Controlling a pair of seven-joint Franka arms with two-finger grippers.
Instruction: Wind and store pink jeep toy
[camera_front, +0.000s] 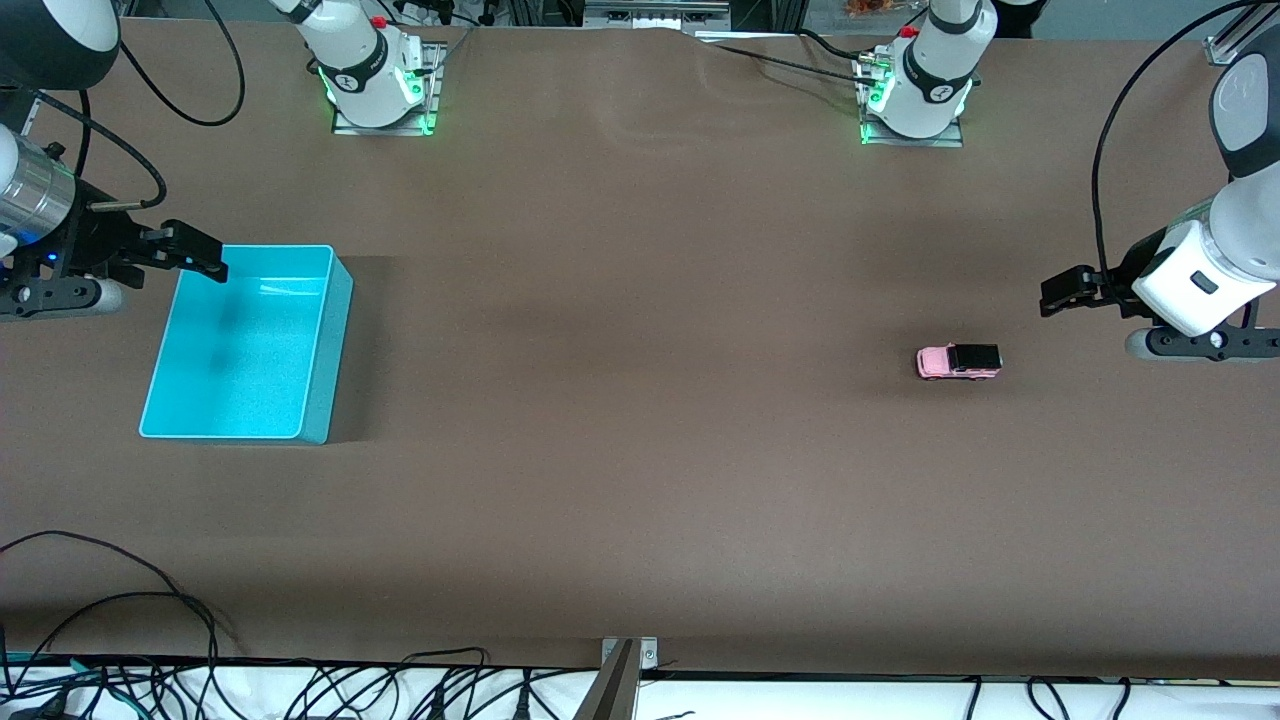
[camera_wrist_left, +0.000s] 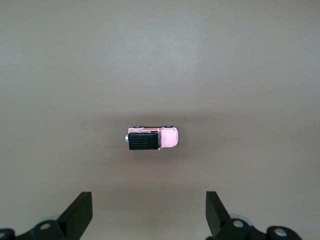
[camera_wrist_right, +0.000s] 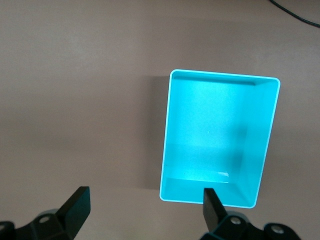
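Pink jeep toy (camera_front: 958, 362): tiny boxy car with a light pink body, black roof and dark wheels, standing on its wheels on the bench toward the left arm's end, well apart from the bin; nothing touches it.
Bench (camera_front: 640, 400): broad flat surface under a plain brown cover, carrying the bin and the toy; both arm bases stand along its edge farthest from the front camera.
Bin (camera_front: 245, 345): turquoise rectangular plastic box, open at the top, resting on the bench toward the right arm's end; the right wrist view (camera_wrist_right: 220, 140) shows only its bare floor and walls.
Left gripper (camera_front: 1062, 292): black two-finger tool up in the air over bare bench near the toy, at the left arm's end; jaws spread wide and grasping nothing. In the left wrist view the two fingertips (camera_wrist_left: 80, 212) stand far apart with the toy (camera_wrist_left: 152, 138) on the bench between their lines.
Right gripper (camera_front: 195, 250): black two-finger tool up in the air over the bin's rim at the right arm's end; jaws spread wide and released, one fingertip (camera_wrist_right: 212, 205) showing over the bin's edge.
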